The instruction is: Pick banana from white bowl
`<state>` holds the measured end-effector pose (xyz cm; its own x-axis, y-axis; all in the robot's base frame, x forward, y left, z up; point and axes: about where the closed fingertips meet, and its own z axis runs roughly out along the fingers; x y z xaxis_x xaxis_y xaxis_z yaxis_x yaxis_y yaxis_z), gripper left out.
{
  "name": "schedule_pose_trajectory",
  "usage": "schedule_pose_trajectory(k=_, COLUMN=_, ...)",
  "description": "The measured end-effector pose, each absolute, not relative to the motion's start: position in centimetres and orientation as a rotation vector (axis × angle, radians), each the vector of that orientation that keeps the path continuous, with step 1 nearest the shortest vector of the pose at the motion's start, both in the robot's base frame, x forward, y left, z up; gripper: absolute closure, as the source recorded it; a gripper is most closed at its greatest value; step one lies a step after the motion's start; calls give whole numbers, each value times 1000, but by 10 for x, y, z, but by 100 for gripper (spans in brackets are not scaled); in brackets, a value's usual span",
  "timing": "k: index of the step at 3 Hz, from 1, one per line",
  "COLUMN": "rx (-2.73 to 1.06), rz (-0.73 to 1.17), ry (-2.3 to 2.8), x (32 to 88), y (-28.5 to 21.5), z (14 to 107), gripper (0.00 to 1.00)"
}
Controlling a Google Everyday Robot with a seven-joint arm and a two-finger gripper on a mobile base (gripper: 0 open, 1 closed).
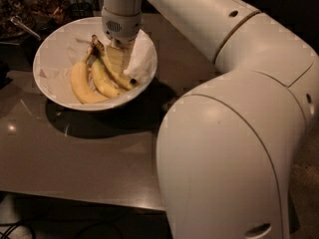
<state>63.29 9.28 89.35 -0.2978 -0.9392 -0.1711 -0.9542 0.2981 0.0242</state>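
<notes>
Smooth white arm shell point(224, 158) fills the foreground, with the forearm reaching back over the glossy brown surface point(75, 158). The round, paper-lined white bowl point(50, 86) holds two stubbier bananas point(82, 83) plus the banana point(124, 79), which is slim, black-tipped and rightmost. The tool point(118, 59) points straight down onto it; can't tell how far it's open.

A thick pale banana point(79, 83) lies beside a stubbier banana point(103, 81) over a grey table point(75, 158)
</notes>
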Motion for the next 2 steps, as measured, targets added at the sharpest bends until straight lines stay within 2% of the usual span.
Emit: schedule_pose_trajectory(k=2, rx=-1785, rz=196, ry=2429, x=636, y=91, z=893, gripper=68)
